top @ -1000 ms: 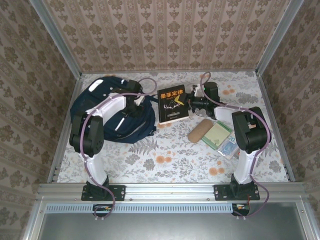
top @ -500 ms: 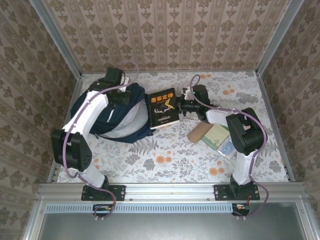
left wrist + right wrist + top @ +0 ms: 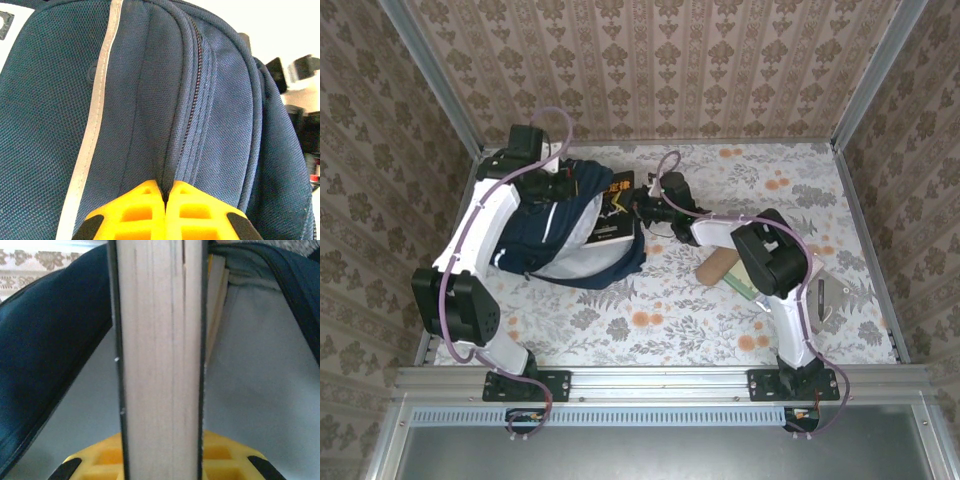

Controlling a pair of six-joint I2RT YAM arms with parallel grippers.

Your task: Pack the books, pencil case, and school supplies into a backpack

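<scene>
Right jaws clamp black book (image 3: 160, 365) — pale page-edges showing.

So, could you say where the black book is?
Top view, left of centre: the black book sits partly inside the backpack, gripped by the right tool.

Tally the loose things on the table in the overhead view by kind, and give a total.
Backpack: 1
Black book: 1
Tan oval case: 1
Pale green box: 1
Flat grey item, too small to identify: 1
Dark pen: 1
Total: at least 6
</scene>
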